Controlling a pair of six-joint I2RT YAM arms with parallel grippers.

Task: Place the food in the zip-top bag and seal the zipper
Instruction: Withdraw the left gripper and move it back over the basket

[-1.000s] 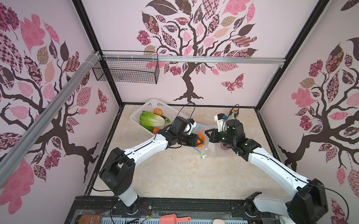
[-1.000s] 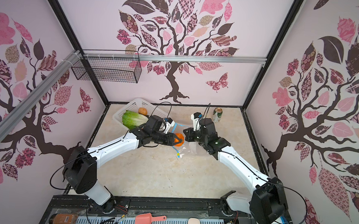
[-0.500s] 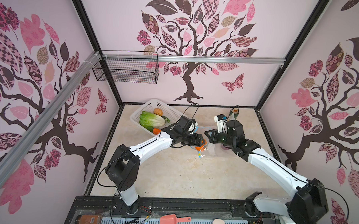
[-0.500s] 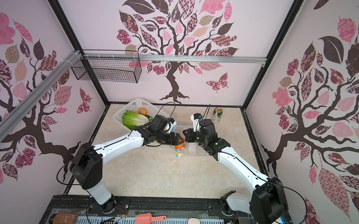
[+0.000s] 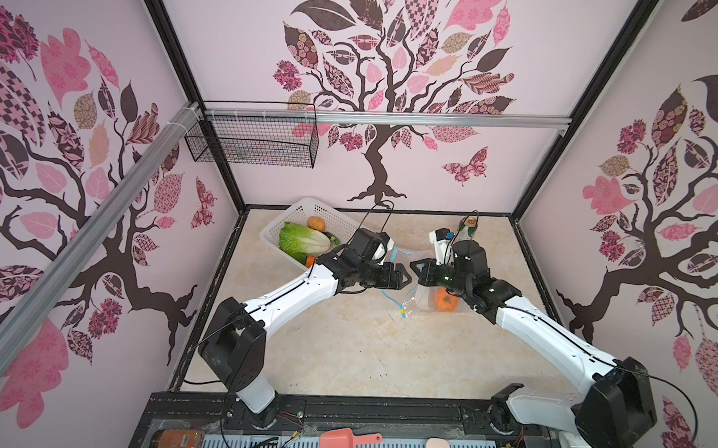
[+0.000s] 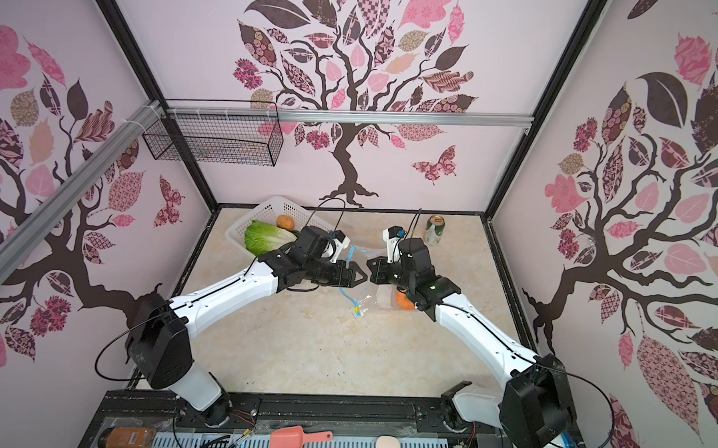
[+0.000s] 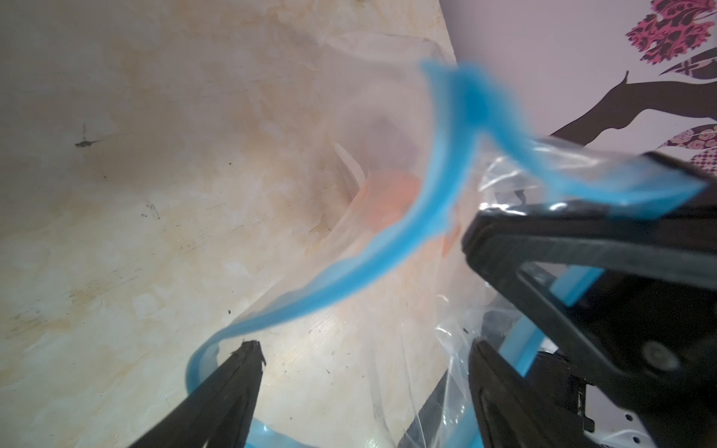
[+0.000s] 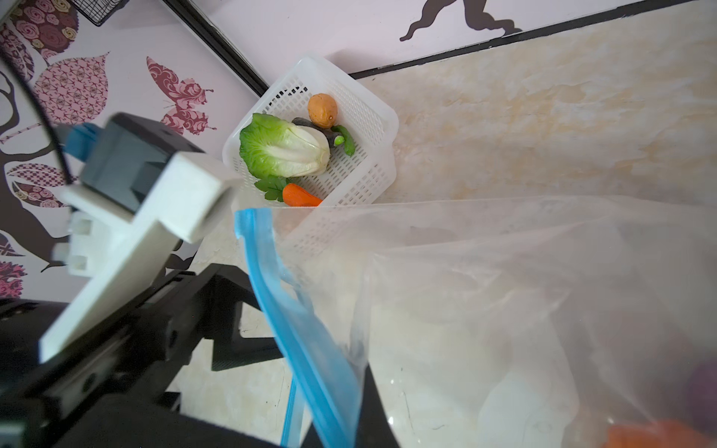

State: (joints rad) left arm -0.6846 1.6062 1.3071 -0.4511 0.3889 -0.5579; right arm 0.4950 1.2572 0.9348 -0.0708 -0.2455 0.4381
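Observation:
The clear zip-top bag point(image 8: 504, 291) lies mid-table with its mouth held up. My right gripper point(image 8: 349, 407) is shut on the blue zipper point(image 8: 287, 310) edge. My left gripper point(image 7: 364, 349) stands open at the mouth, with nothing between its fingers; in both top views it point(image 5: 405, 277) point(image 6: 361, 277) faces the right gripper point(image 5: 415, 273). An orange pumpkin point(image 5: 446, 299) point(image 6: 405, 302) rests inside the bag beside a purple onion point(image 8: 702, 388). The white basket point(image 8: 372, 116) holds the cabbage point(image 8: 283, 151), a potato point(image 8: 322, 109) and the carrot point(image 8: 300, 196).
A green-white can point(image 6: 435, 230) stands at the back right, behind the right arm. A black wire basket point(image 5: 252, 145) hangs on the back wall. A red scoop point(image 5: 339, 440) and a bottle point(image 5: 175, 439) lie on the front rail.
My left gripper has opened and let go of the pumpkin, which now lies deeper in the bag to the right. The right gripper keeps its hold on the zipper edge.

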